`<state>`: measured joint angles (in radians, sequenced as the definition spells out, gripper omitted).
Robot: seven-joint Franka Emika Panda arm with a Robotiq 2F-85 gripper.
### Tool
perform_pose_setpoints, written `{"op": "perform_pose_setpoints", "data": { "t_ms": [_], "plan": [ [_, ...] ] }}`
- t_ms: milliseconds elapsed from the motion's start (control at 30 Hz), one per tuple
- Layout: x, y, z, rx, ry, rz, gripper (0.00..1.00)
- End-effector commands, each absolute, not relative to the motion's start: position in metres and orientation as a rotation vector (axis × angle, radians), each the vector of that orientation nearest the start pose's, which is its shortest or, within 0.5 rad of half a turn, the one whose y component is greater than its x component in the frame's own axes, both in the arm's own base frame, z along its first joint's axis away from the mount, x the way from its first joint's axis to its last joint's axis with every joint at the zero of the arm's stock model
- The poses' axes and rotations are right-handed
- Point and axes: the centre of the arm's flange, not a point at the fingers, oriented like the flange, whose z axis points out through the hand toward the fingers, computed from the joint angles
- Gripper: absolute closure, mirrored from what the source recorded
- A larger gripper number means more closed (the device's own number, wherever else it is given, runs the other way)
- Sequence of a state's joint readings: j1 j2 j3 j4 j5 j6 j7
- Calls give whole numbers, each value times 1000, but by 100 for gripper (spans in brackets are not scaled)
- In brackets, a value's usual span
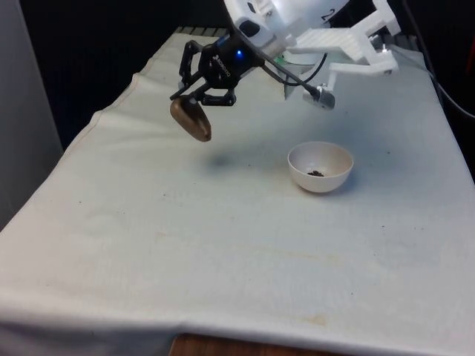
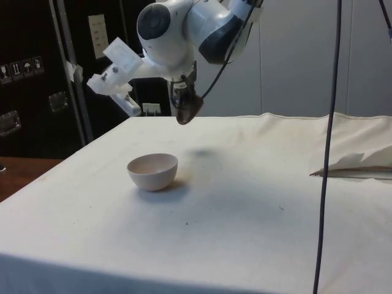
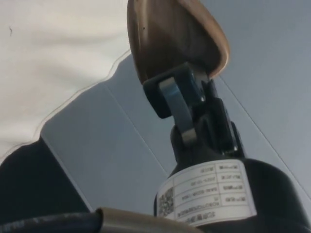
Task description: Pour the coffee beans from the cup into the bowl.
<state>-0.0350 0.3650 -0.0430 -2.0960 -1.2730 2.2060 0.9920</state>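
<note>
A brown cup [image 1: 191, 119] hangs tilted in the air, well above the white cloth. My gripper [image 1: 196, 102] is shut on its rim, one finger inside and one outside. The white bowl [image 1: 320, 182] stands on the table to the front view's right of the cup, a clear gap away, with a few dark coffee beans [image 1: 315, 173] at its bottom. From the side, the cup [image 2: 187, 110] floats higher than the bowl [image 2: 153, 173] and beyond it. In the wrist view a black finger [image 3: 176, 99] presses the cup's wall [image 3: 165, 39]; the cup's inside is hidden.
The white cloth [image 1: 223, 245] covers the table, whose left edge [image 1: 96, 122] lies well to the left of the cup. A fold of cloth [image 2: 355, 164] rises at the side view's right. A black cable [image 2: 327, 153] hangs down in front of the side camera.
</note>
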Motion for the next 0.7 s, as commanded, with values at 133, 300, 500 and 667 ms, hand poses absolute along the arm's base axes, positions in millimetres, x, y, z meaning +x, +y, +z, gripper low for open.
{"op": "perform_pose_setpoints", "data": {
  "t_ms": [133,300,500,667],
  "plan": [
    [566,-78,241,2267,-97,214,100],
    [565,-77,240,2286,-64,182,100],
    [564,-77,239,2306,-28,143,100],
    [564,-79,237,2319,7,100,100]
  ]
}}
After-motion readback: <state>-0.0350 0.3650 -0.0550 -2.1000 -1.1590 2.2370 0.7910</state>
